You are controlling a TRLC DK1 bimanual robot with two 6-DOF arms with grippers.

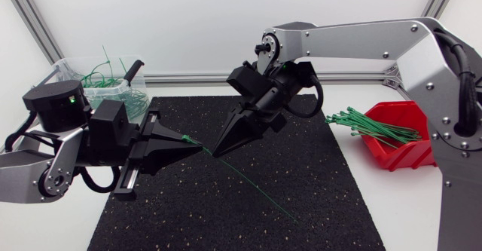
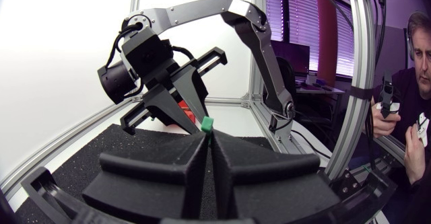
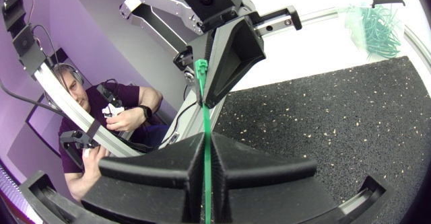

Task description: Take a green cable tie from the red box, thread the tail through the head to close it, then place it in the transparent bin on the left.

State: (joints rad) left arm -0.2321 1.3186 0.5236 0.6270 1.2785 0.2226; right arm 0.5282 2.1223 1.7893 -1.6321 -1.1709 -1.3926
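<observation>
Above the open mat (image 1: pixel 301 198), left claw (image 2: pixel 207 138) and right claw (image 3: pixel 205 138) pinch one cable tie (image 1: pixel 256 185) (tips close together).

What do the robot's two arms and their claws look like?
Both the left arm and right arm have silver-grey links with bolt heads, black joints and black cables. The left gripper and right gripper are matte black, each with two broad wedge-shaped fingers.

Setting: robotics lab test cell. Evidence: white table (image 1: pixel 361 206) enclosed by an aluminium profile frame (image 1: pixel 188 78) with white panels; black speckled work mat (image 1: pixel 241 198) at its centre; left arm (image 1: pixel 45 168) and right arm (image 1: pixel 361 44) at its side edges. Stock bins: red box (image 1: pixel 403 149) at the right edge, transparent bin (image 1: pixel 68 64) at the rear left corner.
</observation>
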